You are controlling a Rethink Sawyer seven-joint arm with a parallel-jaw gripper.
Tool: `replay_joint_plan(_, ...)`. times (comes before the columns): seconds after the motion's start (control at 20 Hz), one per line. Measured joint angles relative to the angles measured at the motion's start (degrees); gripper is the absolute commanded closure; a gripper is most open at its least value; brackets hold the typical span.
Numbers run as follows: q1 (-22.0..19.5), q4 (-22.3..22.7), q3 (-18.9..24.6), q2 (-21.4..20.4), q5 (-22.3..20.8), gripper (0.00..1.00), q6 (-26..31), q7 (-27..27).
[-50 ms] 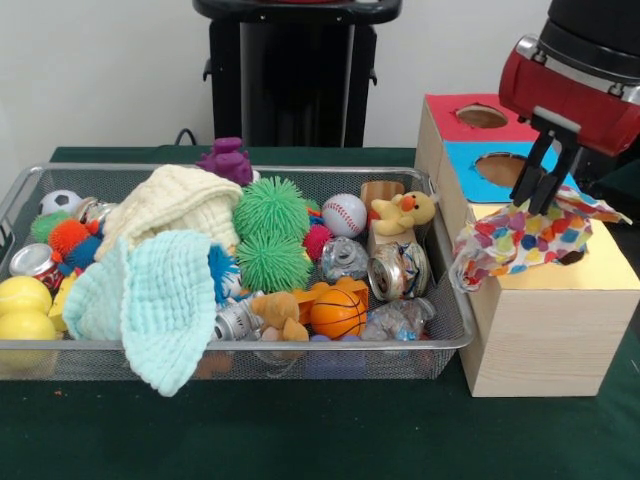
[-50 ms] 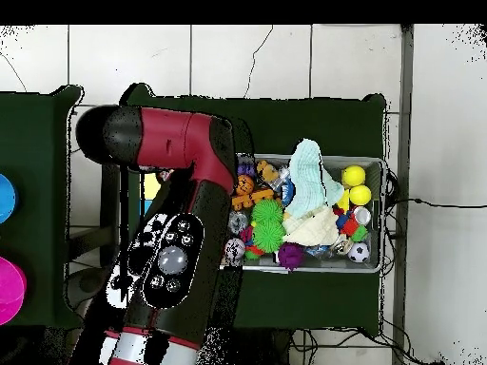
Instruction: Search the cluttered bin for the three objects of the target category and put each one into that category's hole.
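Observation:
My gripper [image 1: 535, 205] hangs over the yellow part [image 1: 600, 268] of the wooden box at the right, shut on a multicoloured polka-dot cloth [image 1: 515, 240]. The cloth lies bunched on the yellow top and droops over the box's left edge, hiding most of the dark hole [image 1: 572, 257] there. Two more cloths lie in the wire bin [image 1: 250, 345]: a cream one [image 1: 175, 200] and a mint one [image 1: 150, 295] hanging over the front rim. In the overhead view the arm [image 2: 176, 242] covers the box and the gripper; the mint cloth [image 2: 309, 171] and cream cloth [image 2: 314, 226] show in the bin [image 2: 381, 214].
The box also has a red part with a hole [image 1: 481, 115] and a blue part with a hole [image 1: 503, 168]. The bin holds green spiky balls [image 1: 272, 235], a baseball [image 1: 344, 214], a basketball [image 1: 338, 312], a duck [image 1: 403, 212], crushed cans [image 1: 398, 270] and yellow balls [image 1: 24, 310].

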Motion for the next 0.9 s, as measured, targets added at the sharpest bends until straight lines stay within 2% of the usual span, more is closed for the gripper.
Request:
replay_joint_plan(0.4,0.2,0.3,0.1,0.1,1.7,1.00,0.0,0.0)
replay_joint_plan(0.9,1.5,0.3,0.2,0.7,1.7,1.00,0.0,0.0)
